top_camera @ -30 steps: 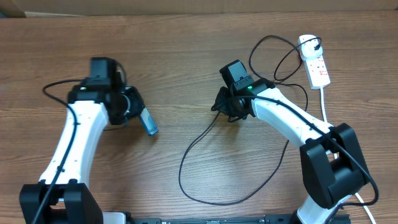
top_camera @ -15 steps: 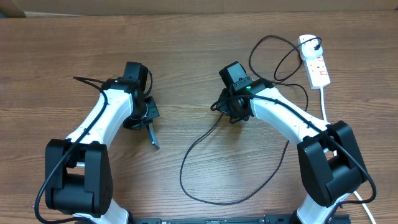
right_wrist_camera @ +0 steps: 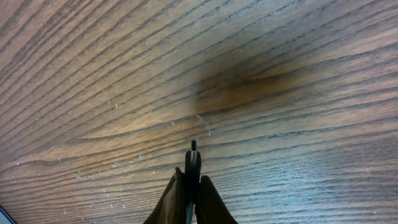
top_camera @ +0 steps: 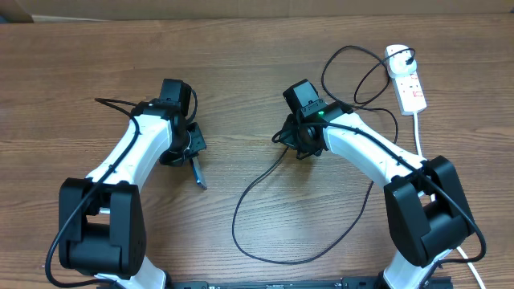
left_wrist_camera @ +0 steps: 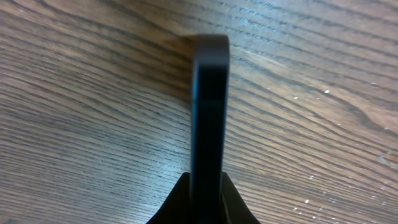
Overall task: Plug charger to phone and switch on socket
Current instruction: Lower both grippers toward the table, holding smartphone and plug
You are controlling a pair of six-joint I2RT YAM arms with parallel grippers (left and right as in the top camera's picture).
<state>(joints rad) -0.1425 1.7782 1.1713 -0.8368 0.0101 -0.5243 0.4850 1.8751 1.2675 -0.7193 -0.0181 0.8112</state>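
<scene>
My left gripper (top_camera: pixel 191 162) is shut on the phone (top_camera: pixel 197 177), which stands on its thin edge over the table and looks like a dark sliver from overhead. The left wrist view shows the phone's (left_wrist_camera: pixel 209 106) dark side running up from between the fingers (left_wrist_camera: pixel 177 208). To the right, my right gripper (top_camera: pixel 298 148) is shut on the charger's connector, whose small black tip (right_wrist_camera: pixel 193 151) pokes out between the fingers (right_wrist_camera: pixel 211 202). The charger's thin black cable (top_camera: pixel 239 201) loops across the table and up to the socket (top_camera: pixel 408 82), a white power strip at the far right.
The socket's thick white cord (top_camera: pixel 418 132) runs down the right side behind my right arm. The black cable forms a wide loop (top_camera: pixel 281 259) near the front edge and a smaller loop (top_camera: pixel 353 76) near the socket. Bare wood lies between the two grippers.
A second ago the left arm was further left with the phone's blue face showing. It has swung right and turned the phone onto its edge. The right arm has stayed put.
</scene>
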